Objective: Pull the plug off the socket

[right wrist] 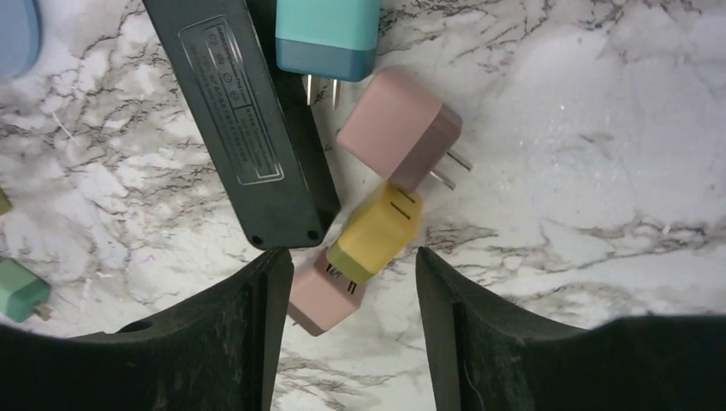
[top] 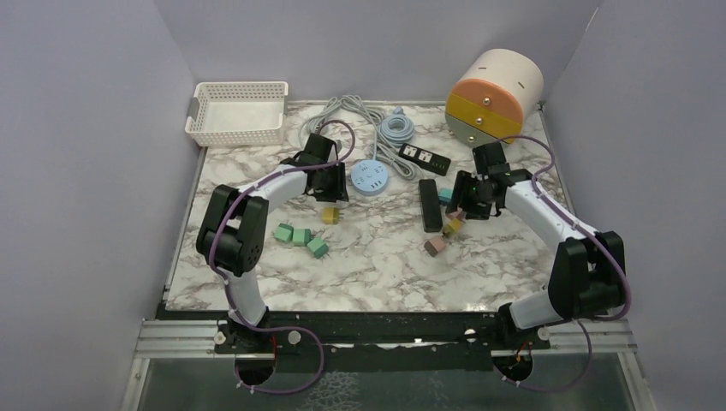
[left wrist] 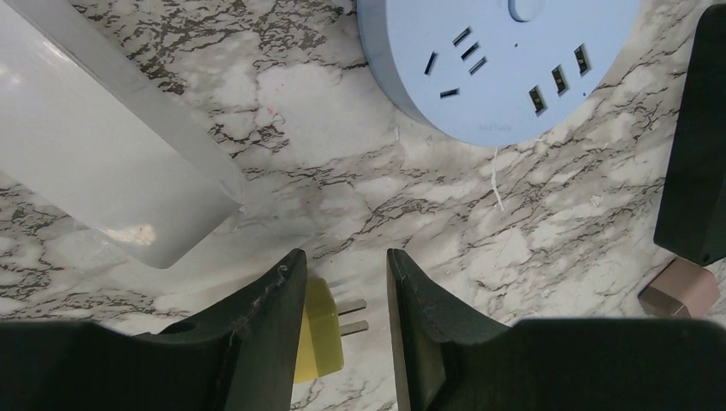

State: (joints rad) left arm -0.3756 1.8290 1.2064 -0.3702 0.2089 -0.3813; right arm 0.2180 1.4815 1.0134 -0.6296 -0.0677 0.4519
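A round light-blue socket point(top: 371, 178) lies mid-table with no plug in it; its face also shows in the left wrist view point(left wrist: 496, 60). My left gripper point(top: 330, 193) is open just near of it. In the left wrist view point(left wrist: 344, 261) a loose yellow plug point(left wrist: 321, 338) lies on the table against the left finger, prongs pointing into the gap. My right gripper point(top: 467, 205) is open point(right wrist: 351, 257) over a yellow plug point(right wrist: 377, 233) that rests on a pink block point(right wrist: 321, 295), beside a black power strip point(right wrist: 248, 128).
A teal plug point(right wrist: 325, 34) and another pink plug point(right wrist: 398, 128) lie by the strip. Green plugs point(top: 300, 235) lie front left. A second black strip point(top: 424, 158), coiled cables point(top: 360, 116), a white basket point(top: 237, 113) and a round drum point(top: 494, 96) are at the back.
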